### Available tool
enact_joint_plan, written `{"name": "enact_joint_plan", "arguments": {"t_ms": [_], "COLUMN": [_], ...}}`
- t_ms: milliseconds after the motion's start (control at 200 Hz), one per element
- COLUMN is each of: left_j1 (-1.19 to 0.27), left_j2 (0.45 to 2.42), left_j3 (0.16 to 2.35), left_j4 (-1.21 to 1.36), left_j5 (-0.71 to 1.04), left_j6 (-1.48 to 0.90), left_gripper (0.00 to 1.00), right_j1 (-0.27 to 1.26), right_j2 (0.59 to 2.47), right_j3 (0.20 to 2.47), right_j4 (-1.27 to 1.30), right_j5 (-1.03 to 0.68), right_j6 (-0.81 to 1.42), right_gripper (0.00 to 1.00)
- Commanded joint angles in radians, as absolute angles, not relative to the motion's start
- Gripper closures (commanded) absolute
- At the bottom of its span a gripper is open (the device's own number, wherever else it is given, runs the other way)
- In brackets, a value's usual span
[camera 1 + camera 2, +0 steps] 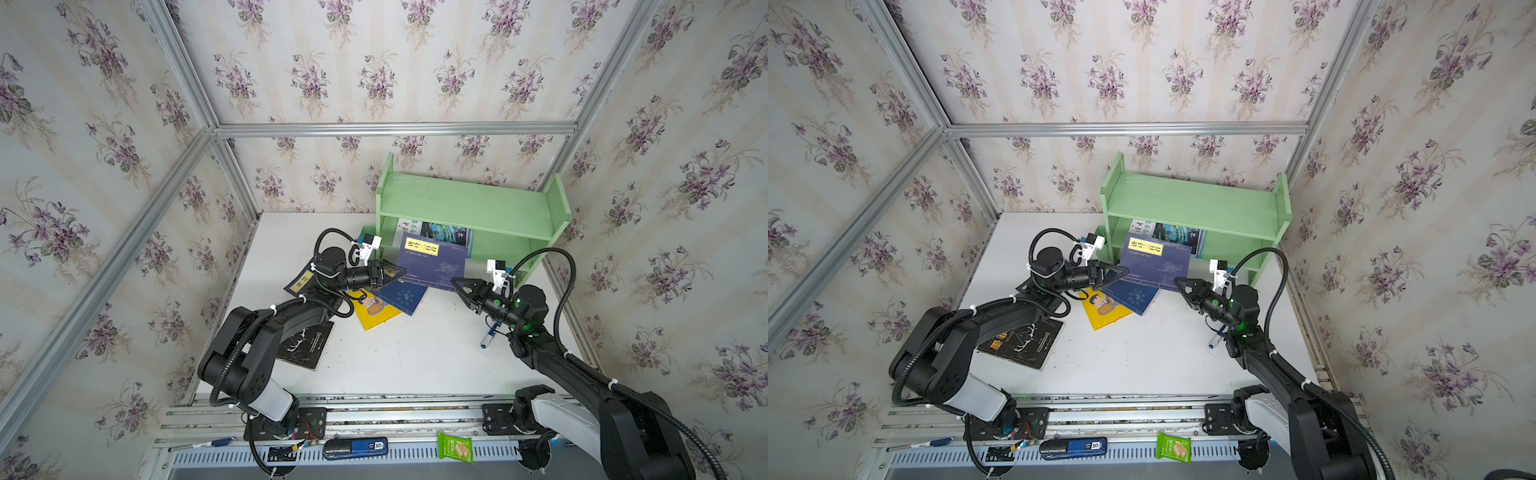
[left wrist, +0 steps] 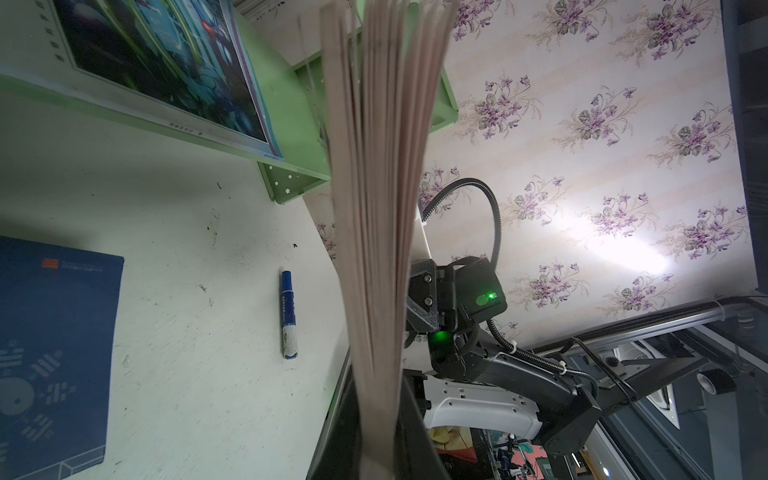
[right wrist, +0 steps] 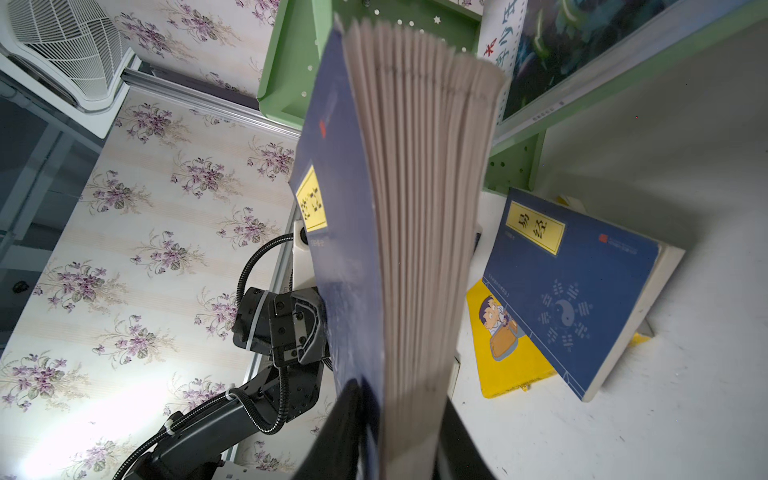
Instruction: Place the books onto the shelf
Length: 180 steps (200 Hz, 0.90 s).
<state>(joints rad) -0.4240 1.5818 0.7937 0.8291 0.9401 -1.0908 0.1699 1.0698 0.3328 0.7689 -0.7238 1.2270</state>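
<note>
Your left gripper (image 1: 400,272) is clamped on the nine-o'clock edge of the navy book with the yellow title label (image 1: 432,261), and the left wrist view shows its pages fanning up from between the fingers. Your right gripper (image 1: 456,283) pinches the same book at its four-o'clock corner, with the page block wedged between its fingers in the right wrist view. Between the two arms the book hangs tilted above the white table (image 1: 415,361). Its twelve-o'clock edge is in front of the lower tier of the pale green shelf (image 1: 465,203), which stands at the table's one-o'clock end by the wall. The white-and-blue magazine (image 1: 442,230) sits in that lower tier, partly behind the held book. At the held book's seven o'clock, a second navy book (image 1: 405,298) lies partly across the yellow cartoon book (image 1: 374,318). A third navy book (image 1: 301,280) shows at nine o'clock behind your left wrist. The black book (image 1: 306,344) lies flat at seven o'clock, under your left arm. The blue-and-white marker pen (image 1: 489,334) lies at four o'clock, beneath your right wrist.
</note>
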Motion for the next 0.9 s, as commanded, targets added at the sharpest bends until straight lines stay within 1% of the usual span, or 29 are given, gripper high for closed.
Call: {"name": "enact_joint_plan", "arguments": {"t_ms": [0, 50, 100, 150, 185, 200, 215, 290, 410, 475, 595, 650, 745, 895], "left_j1": [-0.422, -0.420, -0.415, -0.403, -0.394, -0.388, -0.384, -0.359, -0.319, -0.299, -0.270, -0.262, -0.255, -0.253], "left_j2": [1.588, 1.593, 1.599, 1.605, 1.609, 1.610, 1.611, 1.608, 1.597, 1.592, 1.578, 1.570, 1.558, 1.546], "left_j3": [0.811, 0.820, 0.826, 0.830, 0.829, 0.827, 0.826, 0.817, 0.785, 0.756, 0.709, 0.693, 0.674, 0.667], "left_j4": [0.897, 0.873, 0.836, 0.813, 0.810, 0.805, 0.802, 0.771, 0.709, 0.708, 0.709, 0.708, 0.707, 0.693], "left_j5": [0.963, 0.961, 0.942, 0.921, 0.905, 0.898, 0.890, 0.848, 0.791, 0.773, 0.762, 0.758, 0.754, 0.742], "left_j6": [-1.100, -1.080, -1.056, -1.044, -1.048, -1.051, -1.052, -1.048, -1.036, -1.045, -1.050, -1.048, -1.044, -1.030], "left_gripper": [0.79, 0.73, 0.62, 0.56, 0.47, 0.46, 0.42, 0.37, 0.33, 0.29, 0.25, 0.21, 0.18, 0.09], "right_j1": [0.170, 0.170, 0.170, 0.169, 0.169, 0.168, 0.167, 0.163, 0.152, 0.147, 0.141, 0.141, 0.141, 0.141], "right_j2": [1.102, 1.115, 1.121, 1.125, 1.130, 1.130, 1.133, 1.143, 1.170, 1.189, 1.230, 1.258, 1.311, 1.397], "right_j3": [0.348, 0.347, 0.344, 0.345, 0.346, 0.346, 0.347, 0.353, 0.365, 0.377, 0.434, 0.468, 0.518, 0.583], "right_j4": [0.894, 0.893, 0.893, 0.880, 0.874, 0.873, 0.872, 0.863, 0.846, 0.849, 0.827, 0.813, 0.808, 0.817], "right_j5": [-0.745, -0.732, -0.711, -0.692, -0.683, -0.680, -0.676, -0.661, -0.649, -0.649, -0.658, -0.663, -0.667, -0.665], "right_j6": [1.263, 1.265, 1.262, 1.257, 1.253, 1.253, 1.251, 1.245, 1.238, 1.234, 1.204, 1.190, 1.180, 1.177], "right_gripper": [0.85, 0.89, 0.92, 0.94, 0.95, 0.96, 0.96, 0.97, 0.99, 0.99, 0.99, 0.99, 0.99, 0.99]}}
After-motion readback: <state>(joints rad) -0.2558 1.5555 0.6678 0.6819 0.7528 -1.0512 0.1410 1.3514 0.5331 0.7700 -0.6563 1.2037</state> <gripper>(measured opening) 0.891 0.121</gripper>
